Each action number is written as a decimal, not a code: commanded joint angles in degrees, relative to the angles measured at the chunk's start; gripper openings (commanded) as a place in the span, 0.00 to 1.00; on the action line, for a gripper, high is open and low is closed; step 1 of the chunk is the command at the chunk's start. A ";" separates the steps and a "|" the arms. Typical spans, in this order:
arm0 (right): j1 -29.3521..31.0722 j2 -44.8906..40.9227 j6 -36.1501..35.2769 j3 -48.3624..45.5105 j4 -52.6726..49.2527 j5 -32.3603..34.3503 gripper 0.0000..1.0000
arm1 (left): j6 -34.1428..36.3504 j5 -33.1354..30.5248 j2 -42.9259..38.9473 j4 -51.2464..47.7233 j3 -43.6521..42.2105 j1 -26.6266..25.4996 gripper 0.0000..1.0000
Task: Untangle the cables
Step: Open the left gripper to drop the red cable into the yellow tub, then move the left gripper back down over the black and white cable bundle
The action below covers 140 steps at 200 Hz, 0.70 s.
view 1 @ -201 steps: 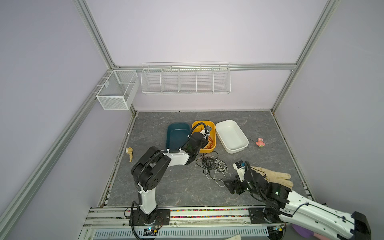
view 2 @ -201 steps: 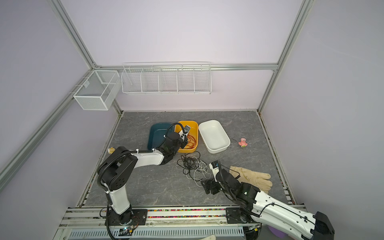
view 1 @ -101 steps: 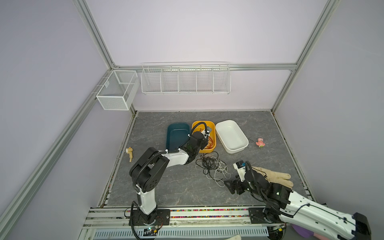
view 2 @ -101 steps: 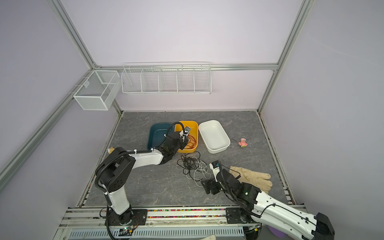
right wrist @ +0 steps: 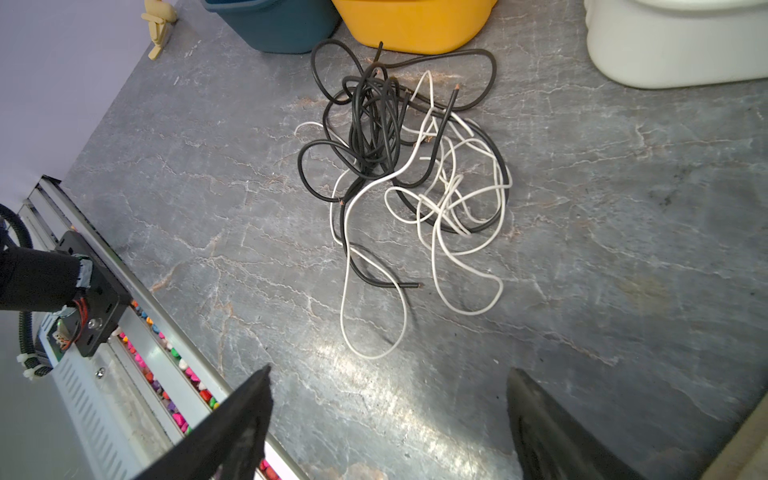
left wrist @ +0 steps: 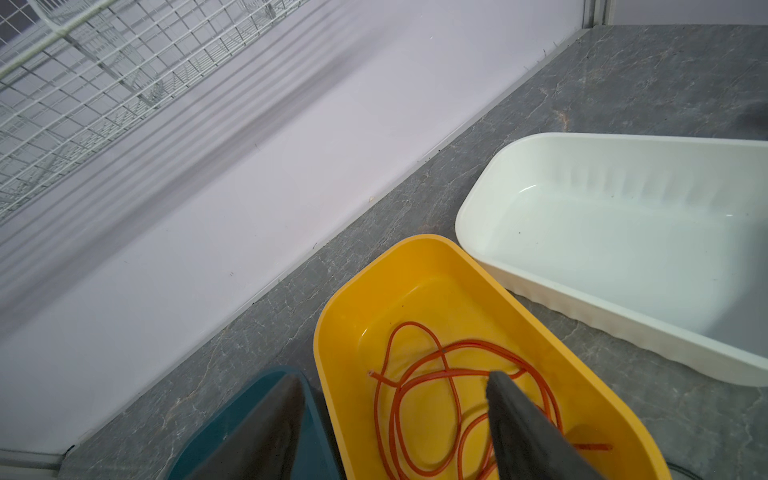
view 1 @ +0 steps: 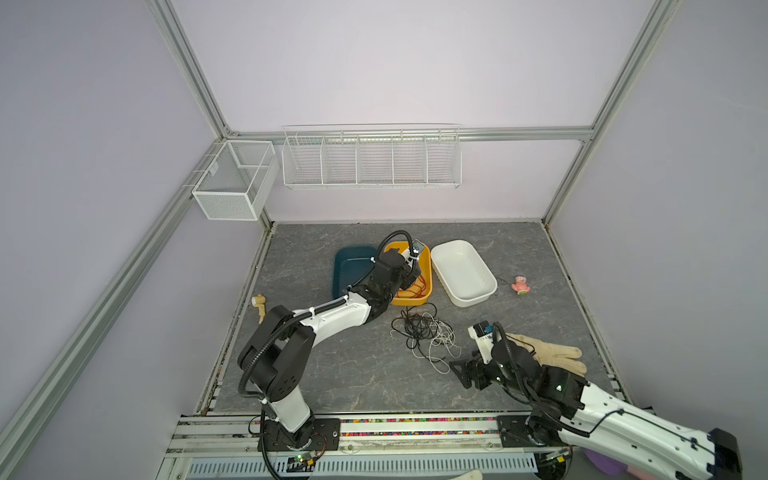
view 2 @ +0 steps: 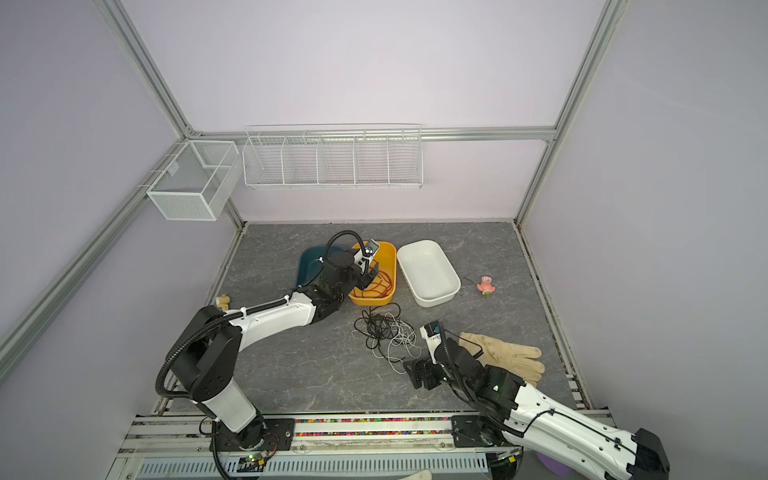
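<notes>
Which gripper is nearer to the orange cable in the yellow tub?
Left. The left gripper hangs open over the orange cable in the yellow tub; the right gripper is far off, beyond the black-and-white tangle.

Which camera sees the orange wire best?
The left wrist view: the orange wire lies looped in the yellow tub, close up. Both top views show it tiny and partly hidden. The right wrist view shows only the tub's outside.

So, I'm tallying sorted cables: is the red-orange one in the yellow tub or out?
In: the red-orange cable lies coiled on the floor of the yellow tub.
</notes>
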 commanded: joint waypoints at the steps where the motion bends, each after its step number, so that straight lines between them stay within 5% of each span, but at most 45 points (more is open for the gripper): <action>1: 0.18 -1.29 1.04 0.99 -1.52 -0.19 0.89 | -0.83 1.16 -3.52 -4.08 2.70 0.03 0.72; 44: 0.16 -0.78 2.93 1.68 -2.67 0.37 0.89 | -5.40 3.86 -9.61 -11.98 4.48 -0.02 0.77; 140: 0.13 7.67 8.68 6.26 -3.29 1.29 0.91 | -31.43 12.67 -27.03 -30.85 -3.25 -0.74 0.79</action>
